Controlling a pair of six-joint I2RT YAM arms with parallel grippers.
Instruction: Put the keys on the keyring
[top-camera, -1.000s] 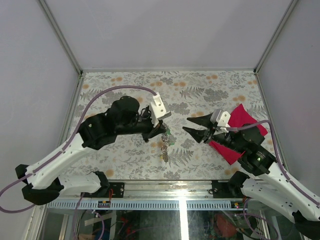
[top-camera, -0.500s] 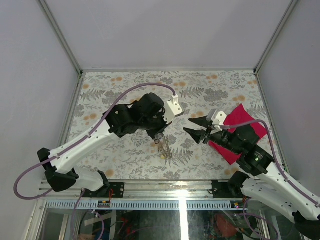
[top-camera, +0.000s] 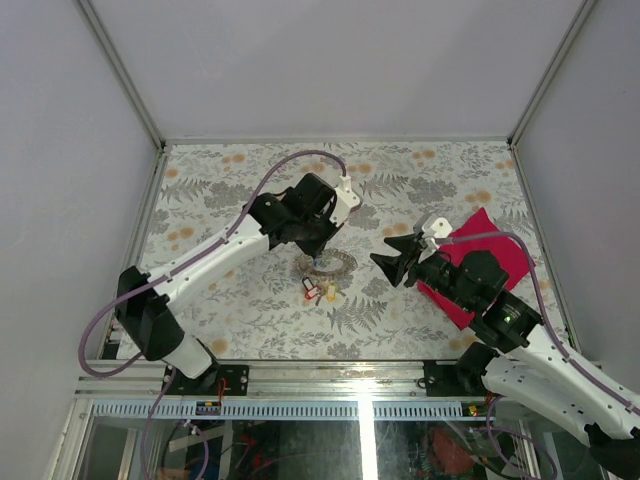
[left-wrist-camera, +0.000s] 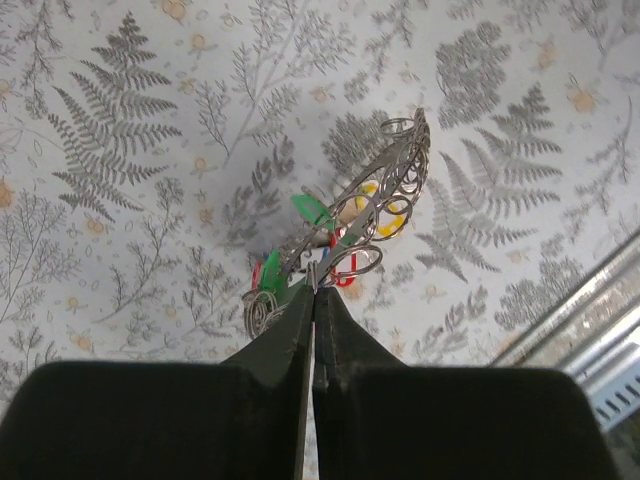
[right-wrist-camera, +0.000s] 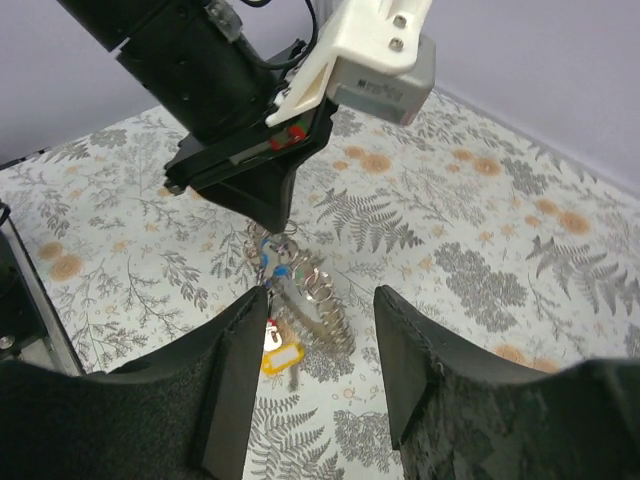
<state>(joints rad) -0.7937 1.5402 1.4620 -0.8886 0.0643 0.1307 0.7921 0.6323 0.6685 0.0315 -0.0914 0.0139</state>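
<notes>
I hold the keyring (left-wrist-camera: 385, 200) by its rim, clamped in my left pincer (left-wrist-camera: 315, 288), low over the counter (top-camera: 220, 190). My right pincer (right-wrist-camera: 322, 300) hangs apart, empty, just beside. Next, I judge, the left must set down the ring.

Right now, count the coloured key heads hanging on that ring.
4 visible on the keyring: green head at its middle, red head by the left gripper tips, yellow head farther along, blue head beneath that gripper. More may be hidden.
</notes>
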